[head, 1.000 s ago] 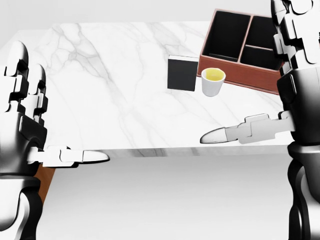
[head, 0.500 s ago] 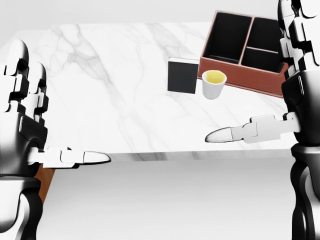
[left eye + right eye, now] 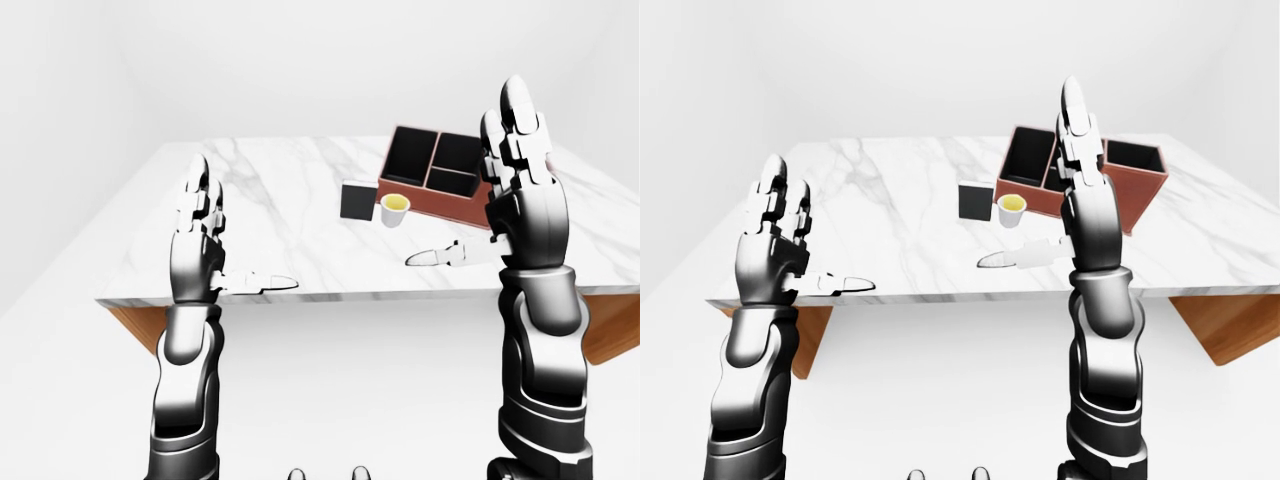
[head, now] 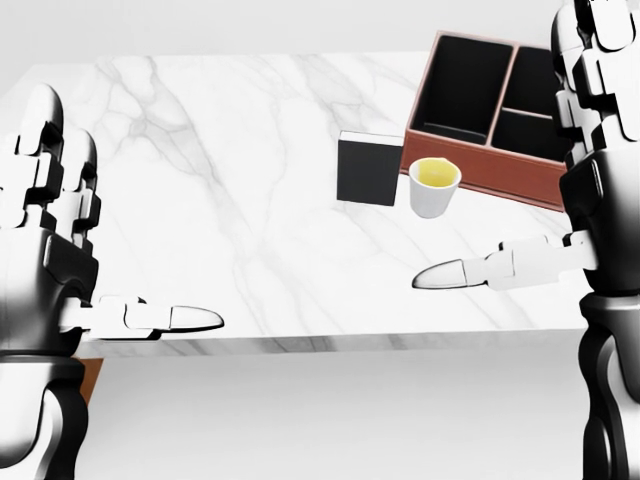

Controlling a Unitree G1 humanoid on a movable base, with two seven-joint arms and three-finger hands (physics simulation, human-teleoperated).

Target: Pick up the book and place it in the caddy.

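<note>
A black book (image 4: 369, 168) stands upright on the white marble table (image 4: 220, 180), right of centre in the head view. Just to its right and higher is the red-brown caddy (image 4: 476, 147) with dark compartments, nothing showing inside them. Both my hands are raised over the table's near edge, fingers up and thumbs out. My left hand (image 4: 100, 240) is open at the left, far from the book. Open too, my right hand (image 4: 540, 200) stands at the right, its thumb (image 4: 455, 271) below the cup, and it partly hides the caddy's right end.
A white cup (image 4: 434, 187) of yellow liquid stands between the book and the caddy, touching neither. The table's near edge (image 3: 350, 297) runs across the views, with its wooden base (image 3: 610, 330) below. White walls and floor surround the table.
The whole picture has shifted: table, book, cup and caddy sit slightly lower and larger in the head view, so the camera has moved nearer. Both hands keep their raised pose.
</note>
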